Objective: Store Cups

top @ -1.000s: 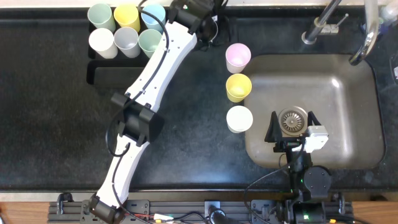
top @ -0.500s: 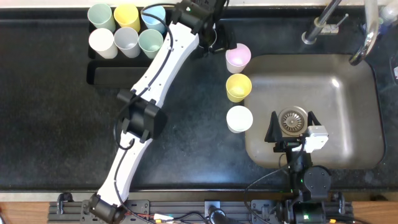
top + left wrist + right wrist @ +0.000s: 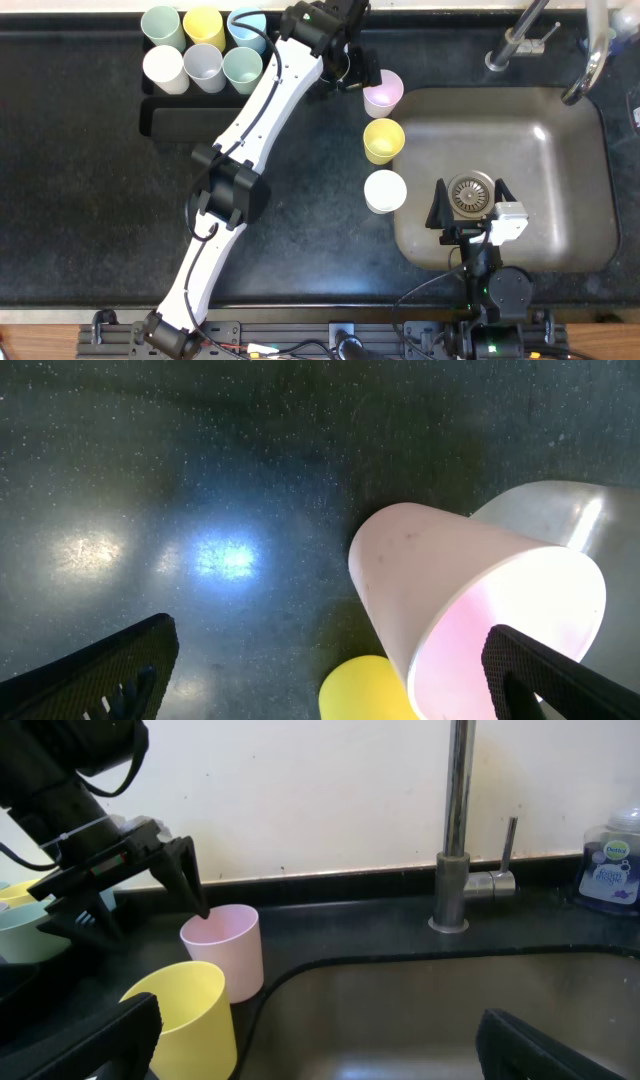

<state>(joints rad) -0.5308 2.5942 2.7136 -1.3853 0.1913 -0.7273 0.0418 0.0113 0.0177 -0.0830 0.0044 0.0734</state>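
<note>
Left claw (image 3: 350, 72) spread wide, low, just beside pink cup (image 3: 382, 90). Not pinching it yet. Pink cup upright on worktop (image 3: 90, 200), by sink (image 3: 560, 240) edge, yellow cup (image 3: 384, 140) and white cup (image 3: 385, 190) in row after it.

Step, I think: grab pink cup. Next move needs: claw around cup, soft squeeze, lift, carry to rack (image 3: 175, 122). Right claw (image 3: 470, 203) spread, over sink.

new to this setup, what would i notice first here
A long white left arm stretches across the dark counter, its open claw right at the pink cup. That cup heads a row with a yellow cup and a white cup beside the sink. Six more cups stand in a black rack at the counter's far left.
</note>
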